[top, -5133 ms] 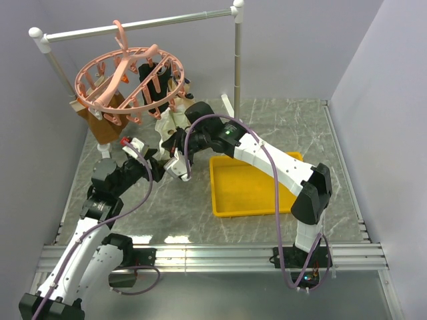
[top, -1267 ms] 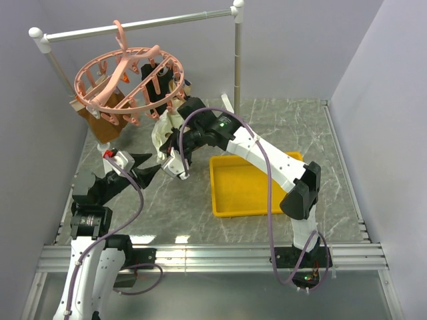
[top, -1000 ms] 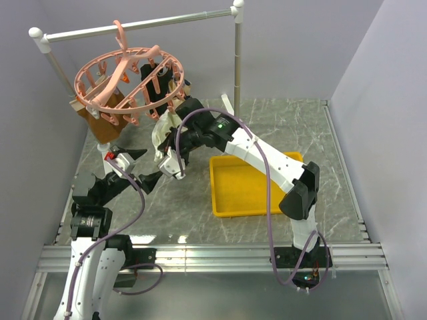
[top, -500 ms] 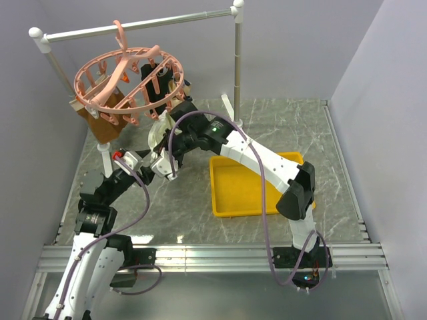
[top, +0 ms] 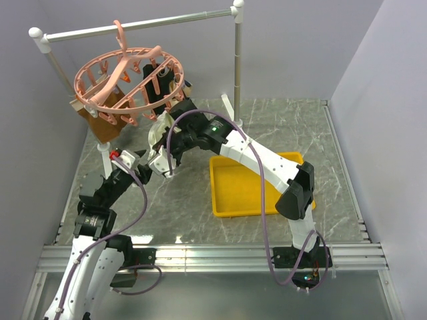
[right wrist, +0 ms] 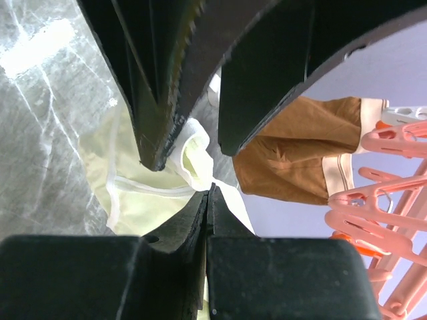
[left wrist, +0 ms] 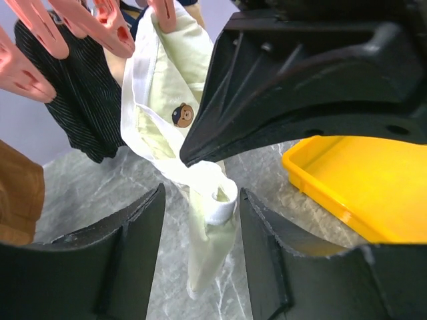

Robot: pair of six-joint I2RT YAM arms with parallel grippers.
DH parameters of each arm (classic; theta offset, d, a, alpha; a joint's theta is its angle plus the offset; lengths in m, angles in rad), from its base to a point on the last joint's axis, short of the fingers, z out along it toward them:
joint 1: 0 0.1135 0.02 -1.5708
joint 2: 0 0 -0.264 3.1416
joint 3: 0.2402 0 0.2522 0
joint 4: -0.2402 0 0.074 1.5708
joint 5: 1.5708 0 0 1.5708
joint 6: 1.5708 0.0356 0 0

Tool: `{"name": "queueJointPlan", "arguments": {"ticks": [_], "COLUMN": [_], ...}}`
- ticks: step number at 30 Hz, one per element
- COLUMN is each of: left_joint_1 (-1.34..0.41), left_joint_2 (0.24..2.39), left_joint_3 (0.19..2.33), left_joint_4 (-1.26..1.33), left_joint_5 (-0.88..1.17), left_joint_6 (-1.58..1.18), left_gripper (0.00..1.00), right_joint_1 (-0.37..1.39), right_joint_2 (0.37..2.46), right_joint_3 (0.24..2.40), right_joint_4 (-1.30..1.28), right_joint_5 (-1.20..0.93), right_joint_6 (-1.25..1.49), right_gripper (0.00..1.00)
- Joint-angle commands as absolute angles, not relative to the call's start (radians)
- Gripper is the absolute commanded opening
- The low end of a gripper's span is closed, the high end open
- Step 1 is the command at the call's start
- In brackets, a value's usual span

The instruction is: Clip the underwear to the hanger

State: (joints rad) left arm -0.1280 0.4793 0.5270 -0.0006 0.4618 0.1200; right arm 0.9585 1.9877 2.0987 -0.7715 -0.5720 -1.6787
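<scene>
As I look down from the overhead camera, the pale cream soft-fabric underwear (top: 159,128) hangs just below the near-right edge of the salmon-pink round plastic hanger (top: 127,83). The hanger hooks on the white-and-grey metal rail (top: 140,25), and both arms converge under the fabric, left of the yellow plastic tray (top: 217,193). Through the left wrist camera I see the left gripper (left wrist: 200,200) with its jaws apart, straddling a bunched fold of waistband without clamping it. The right gripper (left wrist: 189,155) pinches the cloth just above that fold, and a black striped garment (left wrist: 73,100) hangs to the left. From the right wrist camera, the right fingers meet tight on the cream fabric, with a brown garment (right wrist: 293,160) hanging behind.
</scene>
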Motion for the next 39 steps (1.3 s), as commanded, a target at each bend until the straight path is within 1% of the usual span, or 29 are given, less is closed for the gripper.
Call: {"name": "queueJointPlan", "arguments": {"ticks": [1,3,9,10,12,13,15,16,18,19,20,21,22,24,25,27,31,33,34,35,36,37,38,39], "left_joint_1": [-0.130,-0.130,-0.130,-0.130,-0.130,-0.130,-0.130,-0.130,-0.130,-0.130,-0.130,-0.130,-0.130,-0.129,-0.129,-0.129,-0.129,-0.126,-0.124,-0.123,-0.121,-0.120,-0.115,-0.110], "left_joint_2": [0.465,0.468,0.502,0.511,0.512,0.509,0.500,0.499,0.483,0.479,0.477,0.474,0.472,0.471,0.468,0.460,0.459,0.465,0.471,0.475,0.482,0.497,0.503,0.509], "left_joint_3": [0.517,0.517,0.529,0.529,0.526,0.523,0.522,0.523,0.526,0.534,0.538,0.543,0.554,0.563,0.568,0.563,0.548,0.548,0.546,0.548,0.552,0.554,0.555,0.555], "left_joint_4": [0.003,0.003,0.029,0.031,0.043,0.048,0.061,0.064,0.067,0.064,0.061,0.055,0.031,0.008,0.003,-0.025,-0.028,-0.018,-0.012,-0.008,0.001,0.024,0.044,0.054], "left_joint_5": [0.450,0.449,0.450,0.443,0.431,0.434,0.454,0.460,0.469,0.460,0.447,0.433,0.407,0.379,0.368,0.364,0.344,0.333,0.334,0.337,0.351,0.359,0.365,0.373], "left_joint_6": [0.095,0.091,0.100,0.101,0.098,0.095,0.077,0.065,0.029,0.017,0.006,-0.050,-0.066,-0.113,-0.129,-0.172,-0.206,-0.209,-0.212,-0.224,-0.230,-0.239,-0.261,-0.274], "left_gripper": [0.54,0.53,0.46,0.42,0.39,0.34,0.28,0.22,0.15,0.04,0.01,0.00,0.00,0.00,0.00,0.00,0.00,0.00,0.01,0.00,0.00,0.01,0.00,0.00], "right_joint_1": [0.965,0.965,0.965,0.963,0.963,0.963,0.963,0.963,0.962,0.963,0.962,0.959,0.956,0.948,0.939,0.927,0.881,0.861,0.836,0.828,0.821,0.812,0.808,0.808], "right_joint_2": [1.979,1.976,1.965,1.965,1.957,1.956,1.942,1.942,1.934,1.934,1.934,1.931,1.928,1.919,1.914,1.893,1.847,1.815,1.807,1.790,1.784,1.775,1.763,1.755], "right_joint_3": [2.155,2.157,2.146,2.148,2.146,2.138,2.111,2.102,2.082,2.077,2.072,2.062,2.057,2.040,2.031,2.002,1.942,1.910,1.902,1.887,1.879,1.867,1.844,1.832], "right_joint_4": [-0.749,-0.752,-0.747,-0.750,-0.758,-0.758,-0.743,-0.727,-0.716,-0.704,-0.697,-0.680,-0.646,-0.611,-0.556,-0.475,-0.332,-0.261,-0.197,-0.163,-0.097,-0.065,-0.036,-0.008], "right_joint_5": [-0.575,-0.575,-0.581,-0.584,-0.589,-0.589,-0.592,-0.591,-0.584,-0.583,-0.581,-0.575,-0.575,-0.578,-0.580,-0.589,-0.606,-0.624,-0.640,-0.647,-0.649,-0.652,-0.649,-0.646], "right_joint_6": [-1.651,-1.651,-1.631,-1.629,-1.635,-1.640,-1.632,-1.631,-1.620,-1.614,-1.608,-1.580,-1.566,-1.525,-1.502,-1.444,-1.298,-1.134,-1.068,-0.914,-0.835,-0.759,-0.614,-0.547], "right_gripper": [0.00,0.00,0.00,0.00,0.00,0.00,0.00,0.00,0.00,0.07,0.12,0.21,0.37,0.49,0.58,0.66,0.69,0.69,0.67,0.65,0.62,0.60,0.59,0.58]}}
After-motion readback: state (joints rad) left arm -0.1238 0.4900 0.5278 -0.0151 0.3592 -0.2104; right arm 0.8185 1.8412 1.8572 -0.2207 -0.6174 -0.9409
